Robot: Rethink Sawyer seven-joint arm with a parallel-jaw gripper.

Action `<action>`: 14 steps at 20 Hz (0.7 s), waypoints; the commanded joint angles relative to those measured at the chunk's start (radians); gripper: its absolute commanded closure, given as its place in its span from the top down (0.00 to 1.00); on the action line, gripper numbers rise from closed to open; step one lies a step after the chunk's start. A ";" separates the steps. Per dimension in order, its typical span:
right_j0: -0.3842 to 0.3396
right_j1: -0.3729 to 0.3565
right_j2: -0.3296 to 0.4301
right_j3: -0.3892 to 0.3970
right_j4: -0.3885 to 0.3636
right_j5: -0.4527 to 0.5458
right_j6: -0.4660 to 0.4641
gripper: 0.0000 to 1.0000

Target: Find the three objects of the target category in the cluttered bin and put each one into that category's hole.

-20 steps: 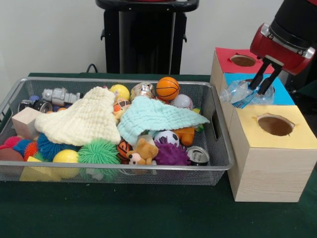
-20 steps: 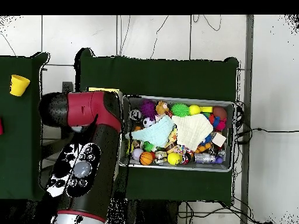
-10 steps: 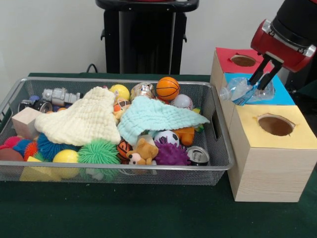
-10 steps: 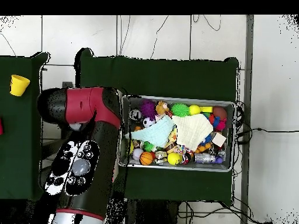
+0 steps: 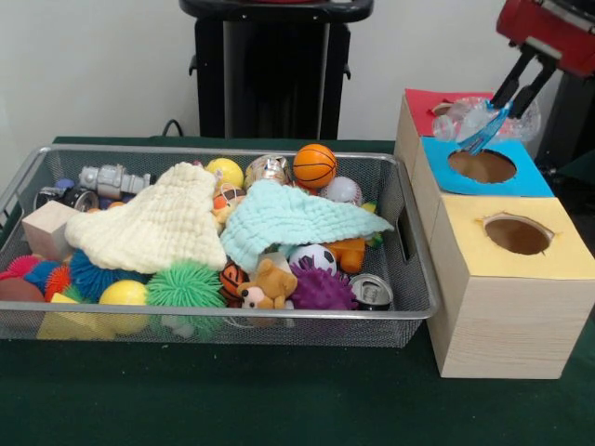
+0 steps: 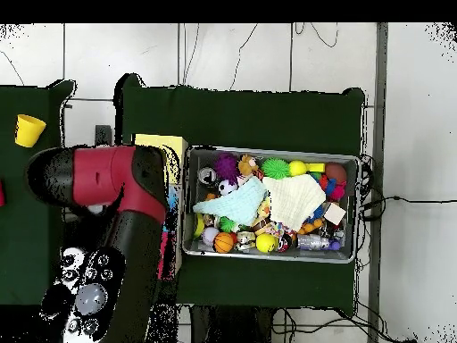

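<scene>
The gripper (image 5: 499, 119) hangs over the blue box in the middle of the row of three, its jaws closed on a clear bottle (image 5: 483, 121). The bottle is in the air above the blue box, clear of its hole (image 5: 482, 166), which suggests blue is the bottles' slot. It is held crosswise so it can be carried and dropped. Its long axis lies roughly level across the front view, and what looks like the neck points toward the bin (image 5: 409, 279), though the clear plastic makes that hard to confirm. The bin holds cloths (image 5: 288, 218) over balls.
</scene>
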 commanded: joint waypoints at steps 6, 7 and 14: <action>-0.005 -0.065 0.045 0.249 0.075 -0.050 0.242 0.00; -0.011 -0.069 0.059 0.273 0.095 -0.088 0.244 0.00; -0.089 -0.079 0.140 0.373 0.201 -0.284 0.160 0.00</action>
